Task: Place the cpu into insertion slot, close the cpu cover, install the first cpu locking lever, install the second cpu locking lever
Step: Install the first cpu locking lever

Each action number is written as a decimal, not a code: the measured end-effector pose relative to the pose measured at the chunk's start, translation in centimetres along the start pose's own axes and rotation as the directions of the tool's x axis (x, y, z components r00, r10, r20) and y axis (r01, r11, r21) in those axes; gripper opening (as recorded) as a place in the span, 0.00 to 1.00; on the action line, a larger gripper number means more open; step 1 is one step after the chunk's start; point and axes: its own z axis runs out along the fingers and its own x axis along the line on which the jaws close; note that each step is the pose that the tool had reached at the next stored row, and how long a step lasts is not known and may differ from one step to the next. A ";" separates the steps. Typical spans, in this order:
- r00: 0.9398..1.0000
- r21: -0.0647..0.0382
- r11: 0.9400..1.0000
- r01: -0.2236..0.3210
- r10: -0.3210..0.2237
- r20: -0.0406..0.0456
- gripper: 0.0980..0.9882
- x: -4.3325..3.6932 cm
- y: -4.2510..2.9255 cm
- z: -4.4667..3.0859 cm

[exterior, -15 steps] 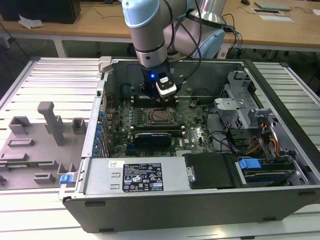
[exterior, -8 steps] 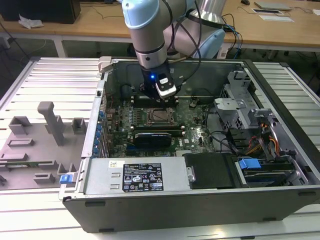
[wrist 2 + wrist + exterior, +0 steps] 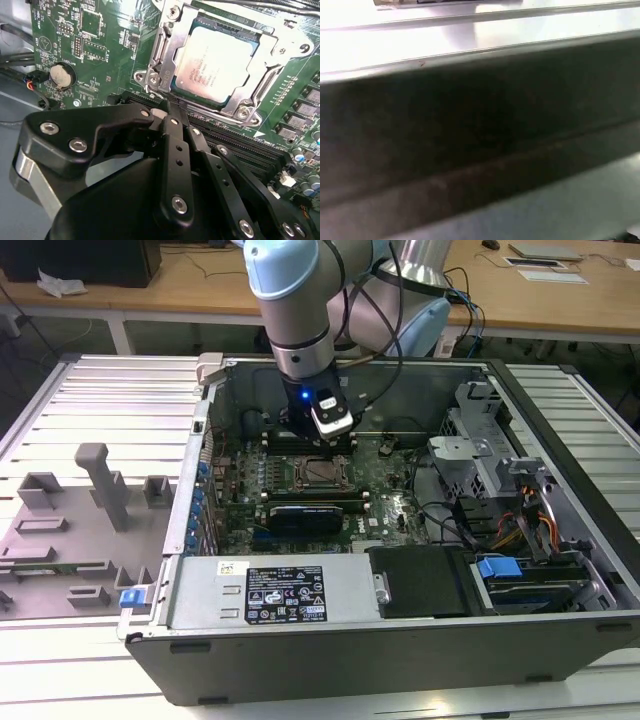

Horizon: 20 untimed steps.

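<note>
Second wrist view | gripper [image 3: 167, 112] closed, empty | cpu [image 3: 212, 62] sat in insertion slot [image 3: 200, 22], 1 o'clock of gripper | cpu cover [image 3: 255, 92] down

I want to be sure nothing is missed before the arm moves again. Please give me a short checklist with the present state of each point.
1. The cpu lies flat in the insertion slot: ok.
2. The cpu cover is down around the chip: ok, as seen in the second wrist view.
3. Locking levers are latched: cannot tell.
4. The gripper holds nothing, its fingers together: ok.
5. The gripper is close beside the socket, next to the memory slots: ok.
6. The computer case lies open on the table: ok.
</note>
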 end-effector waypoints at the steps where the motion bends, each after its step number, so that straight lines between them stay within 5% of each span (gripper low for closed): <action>1: 1.000 0.000 1.000 0.000 0.000 0.000 0.01 -0.02 -0.06 0.00; 11: 1.000 0.000 1.000 0.000 0.000 0.000 0.01 -0.04 -0.13 -0.06; 20: 1.000 0.005 1.000 0.001 -0.001 0.001 0.01 -0.39 0.09 -1.58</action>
